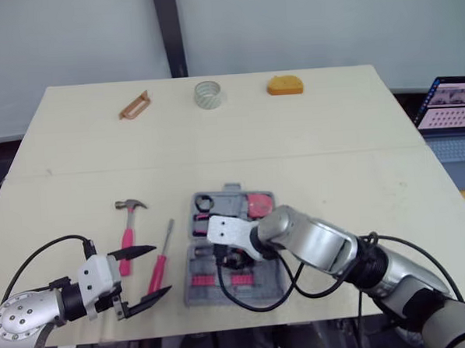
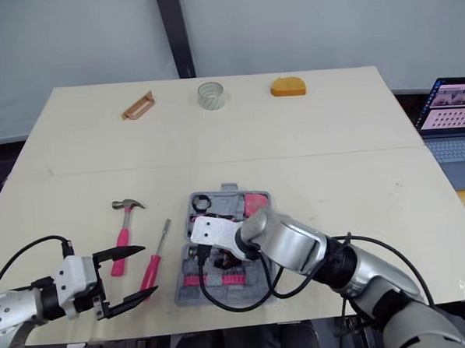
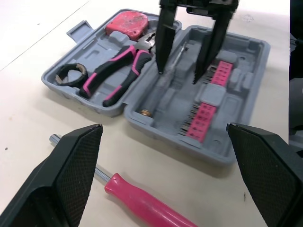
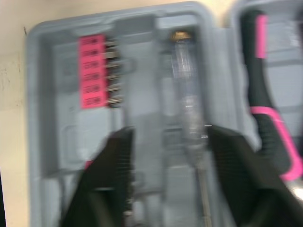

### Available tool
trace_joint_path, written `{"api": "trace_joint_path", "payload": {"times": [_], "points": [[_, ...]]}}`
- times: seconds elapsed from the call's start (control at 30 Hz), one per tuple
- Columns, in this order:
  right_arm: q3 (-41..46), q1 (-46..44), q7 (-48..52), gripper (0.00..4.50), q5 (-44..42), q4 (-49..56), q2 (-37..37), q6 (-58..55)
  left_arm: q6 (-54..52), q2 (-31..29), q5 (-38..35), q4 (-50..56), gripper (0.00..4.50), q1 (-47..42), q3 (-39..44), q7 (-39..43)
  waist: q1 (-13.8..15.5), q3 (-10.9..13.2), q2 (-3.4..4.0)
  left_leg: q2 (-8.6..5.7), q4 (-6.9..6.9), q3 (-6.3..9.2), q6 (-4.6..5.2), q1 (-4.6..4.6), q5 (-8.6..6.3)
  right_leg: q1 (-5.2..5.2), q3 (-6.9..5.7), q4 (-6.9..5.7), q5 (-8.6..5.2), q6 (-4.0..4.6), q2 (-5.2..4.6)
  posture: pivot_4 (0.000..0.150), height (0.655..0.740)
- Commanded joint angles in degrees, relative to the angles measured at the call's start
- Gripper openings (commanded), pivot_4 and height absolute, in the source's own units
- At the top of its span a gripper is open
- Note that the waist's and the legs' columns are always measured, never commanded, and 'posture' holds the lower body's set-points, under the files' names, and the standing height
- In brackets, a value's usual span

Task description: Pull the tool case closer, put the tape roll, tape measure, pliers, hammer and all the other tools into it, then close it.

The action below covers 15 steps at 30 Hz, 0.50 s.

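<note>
Grey tool case [image 3: 251, 56] open near centre, my right gripper [image 3: 179, 72] apart above it, my left gripper [image 2: 147, 272] apart beside pink screwdriver [image 1: 161, 263], hammer [image 1: 128, 226] just left

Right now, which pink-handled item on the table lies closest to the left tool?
The screwdriver: it lies in the gap of the open left tool, between the hammer and the case; the hammer sits outside that gap.
</note>
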<state>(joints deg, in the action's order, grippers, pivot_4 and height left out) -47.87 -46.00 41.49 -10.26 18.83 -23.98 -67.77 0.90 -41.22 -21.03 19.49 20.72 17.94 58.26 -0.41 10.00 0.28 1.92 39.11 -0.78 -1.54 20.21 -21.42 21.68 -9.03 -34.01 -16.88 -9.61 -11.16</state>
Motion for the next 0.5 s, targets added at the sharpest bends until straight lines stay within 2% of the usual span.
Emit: {"api": "trace_joint_path", "payload": {"times": [0.03,0.37,0.5], "points": [[1.94,-0.27,0.11,4.43,-0.36,2.38,-0.45,-0.2,0.37,0.02,-1.02,0.54,4.5,0.02,0.96,-0.36,0.0,0.0,0.0,0.0,0.0,0.0,0.0,0.0,0.0,0.0,0.0,0.0,0.0,0.0,0.0,0.15,0.74],[4.82,-1.11,2.07,4.43,-3.43,6.54,-3.15,-2.2,0.38,0.36,-1.11,0.16,4.5,-0.47,0.63,-0.57,0.02,0.0,0.0,0.0,0.0,0.0,0.0,0.01,0.0,0.0,0.0,0.01,0.0,0.0,0.0,0.15,0.74],[7.64,0.43,0.0,4.43,-3.56,5.18,-1.05,-0.55,0.59,0.5,-1.05,-0.26,4.5,-0.97,0.46,-0.58,0.0,0.0,0.01,0.0,-0.02,0.0,0.0,0.01,0.0,0.01,0.0,0.01,0.0,0.0,0.0,0.15,0.74]]}}
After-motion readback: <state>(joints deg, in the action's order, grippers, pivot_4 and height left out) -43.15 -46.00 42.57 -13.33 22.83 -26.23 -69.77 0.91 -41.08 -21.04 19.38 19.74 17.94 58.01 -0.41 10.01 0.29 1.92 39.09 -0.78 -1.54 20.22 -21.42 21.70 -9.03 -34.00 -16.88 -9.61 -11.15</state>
